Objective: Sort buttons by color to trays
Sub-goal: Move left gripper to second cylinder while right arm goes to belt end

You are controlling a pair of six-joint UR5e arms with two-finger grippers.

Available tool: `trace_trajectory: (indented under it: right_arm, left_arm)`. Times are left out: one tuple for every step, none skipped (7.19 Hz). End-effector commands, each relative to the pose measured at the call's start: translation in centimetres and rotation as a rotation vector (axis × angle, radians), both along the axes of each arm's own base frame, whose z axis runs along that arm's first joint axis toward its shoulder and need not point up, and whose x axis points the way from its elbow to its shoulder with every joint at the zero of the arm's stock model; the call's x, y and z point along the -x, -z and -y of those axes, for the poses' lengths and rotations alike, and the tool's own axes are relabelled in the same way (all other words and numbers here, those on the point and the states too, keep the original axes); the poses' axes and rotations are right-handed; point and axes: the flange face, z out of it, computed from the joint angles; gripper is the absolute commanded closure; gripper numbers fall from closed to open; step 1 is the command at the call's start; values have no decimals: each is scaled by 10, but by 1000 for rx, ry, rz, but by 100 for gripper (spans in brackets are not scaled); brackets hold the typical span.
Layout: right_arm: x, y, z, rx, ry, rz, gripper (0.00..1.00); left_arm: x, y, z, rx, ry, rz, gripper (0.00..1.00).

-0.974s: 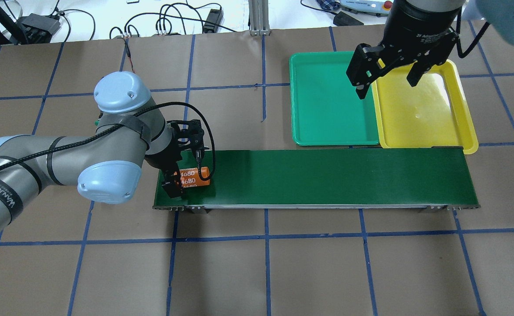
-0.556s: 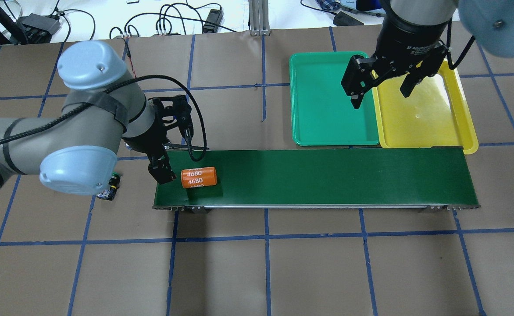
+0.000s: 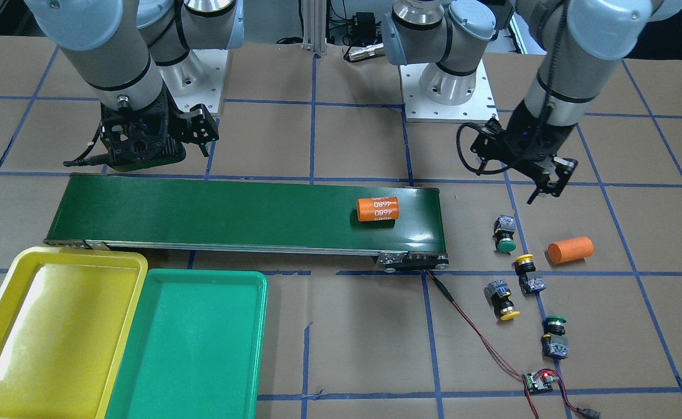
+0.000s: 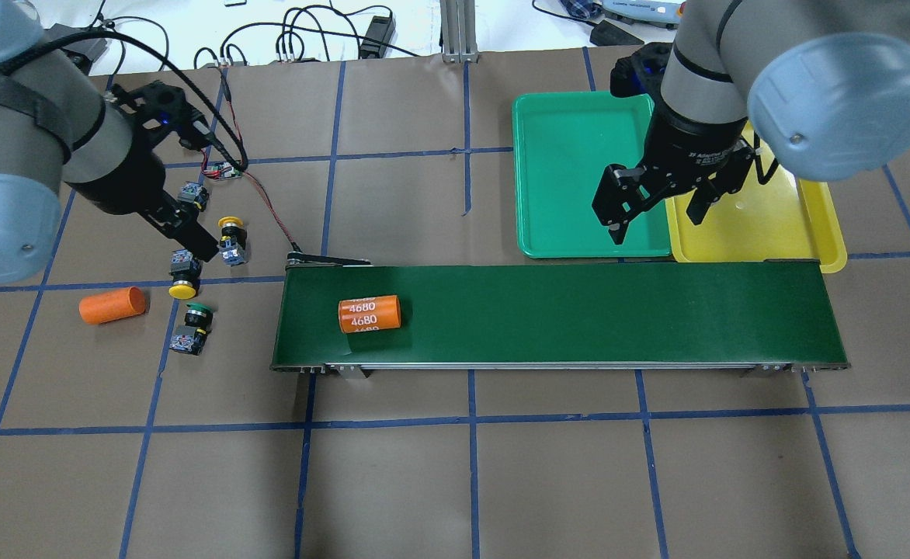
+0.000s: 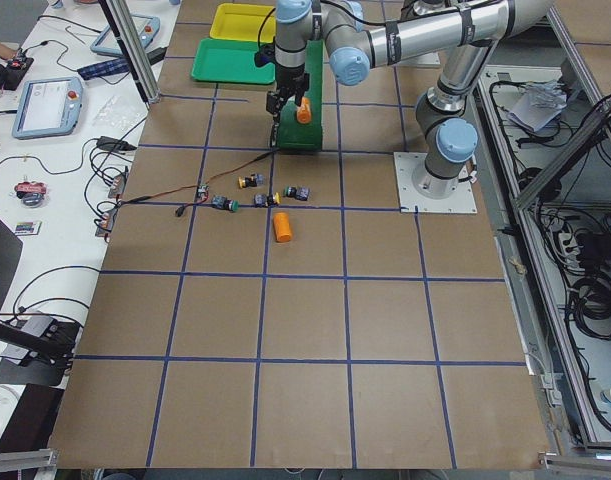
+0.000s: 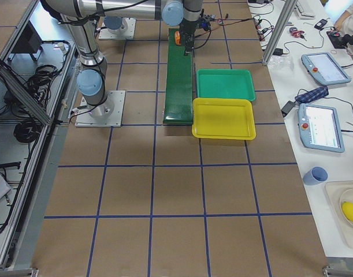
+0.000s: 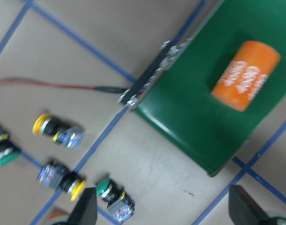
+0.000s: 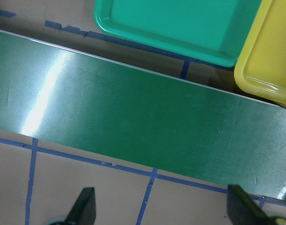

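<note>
Left end effector (image 7: 164, 213) wide open, empty, above 4 close-set small black yellow/green-capped push-buttons (image 4: 184, 278): likely risk is fingers clipping a neighbour and rolling it away.

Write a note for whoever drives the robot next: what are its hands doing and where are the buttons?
Left end effector: open, empty, near the buttons.
Right end effector: open, empty, above the trays' edge by the belt.
Green button, second green button, yellow button and second yellow button lie on the table past the belt's end.
Done: nothing; green tray and yellow tray are empty.
Left: sort all four.
</note>
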Motion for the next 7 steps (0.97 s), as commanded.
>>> trace_trajectory:
  right_arm:
    - [0, 21, -5, -1, -177, 28, 0]
    - [0, 27, -6, 10, -281, 49, 0]
    - [0, 38, -8, 9, -390, 63, 0]
    - [4, 52, -10, 10, -464, 70, 0]
    - [7, 67, -14, 7, -531, 67, 0]
    - [9, 80, -16, 17, -579, 68, 0]
    - [13, 93, -19, 26, -628, 73, 0]
  left_arm:
    - [-95, 17, 7, 6, -381, -14, 0]
    - [-120, 32, 11, -6, -476, -21, 0]
    - [-133, 48, 22, 22, -492, -11, 0]
    - [-139, 71, 32, 0, -518, -20, 0]
    - [-145, 86, 43, 15, -505, -14, 0]
    - [-152, 106, 48, -12, -496, -21, 0]
    - [-173, 125, 50, -34, -475, -26, 0]
